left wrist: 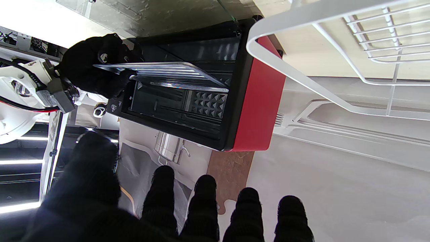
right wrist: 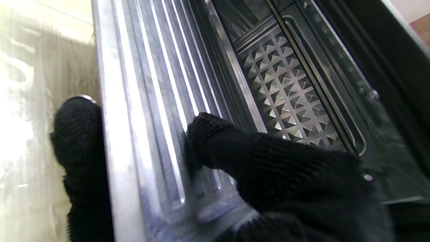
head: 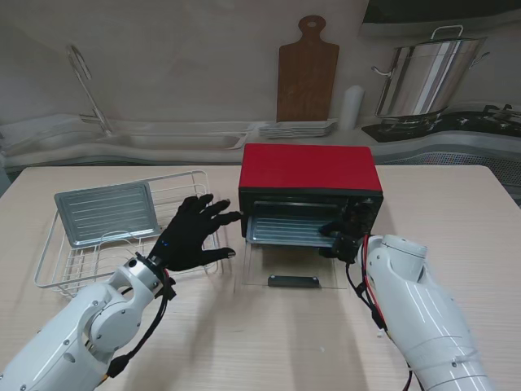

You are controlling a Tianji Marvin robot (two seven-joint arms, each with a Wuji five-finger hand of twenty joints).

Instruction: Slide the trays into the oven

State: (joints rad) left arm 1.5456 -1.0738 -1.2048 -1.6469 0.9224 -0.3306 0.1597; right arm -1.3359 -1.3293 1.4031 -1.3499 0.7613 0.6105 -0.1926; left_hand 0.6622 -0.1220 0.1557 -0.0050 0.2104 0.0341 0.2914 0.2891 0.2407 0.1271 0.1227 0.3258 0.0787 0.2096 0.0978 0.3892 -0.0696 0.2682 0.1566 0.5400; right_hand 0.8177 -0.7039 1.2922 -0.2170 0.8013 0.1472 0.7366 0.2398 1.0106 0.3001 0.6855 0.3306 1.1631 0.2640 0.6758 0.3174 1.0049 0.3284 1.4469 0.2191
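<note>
A red oven [head: 309, 167] stands mid-table with its glass door [head: 289, 269] folded down flat. A ribbed metal tray [head: 285, 230] sits partway inside the oven mouth [left wrist: 174, 101]. My right hand [head: 342, 241] is shut on this tray's near right corner, thumb [right wrist: 215, 134] on top and fingers [right wrist: 79, 134] beneath the rim [right wrist: 114, 134]. A second tray [head: 106, 213] lies in the white wire rack [head: 122, 244] at the left. My left hand [head: 194, 235] hovers open, fingers [left wrist: 205, 208] spread, between the rack and the oven, holding nothing.
A sink and faucet [head: 85, 81] run along the back left. A wooden cutting board [head: 307, 73], stacked plates [head: 297, 129] and a steel pot [head: 423, 77] stand behind the oven. The wire rack's rim [left wrist: 302, 80] is close to the oven's left side.
</note>
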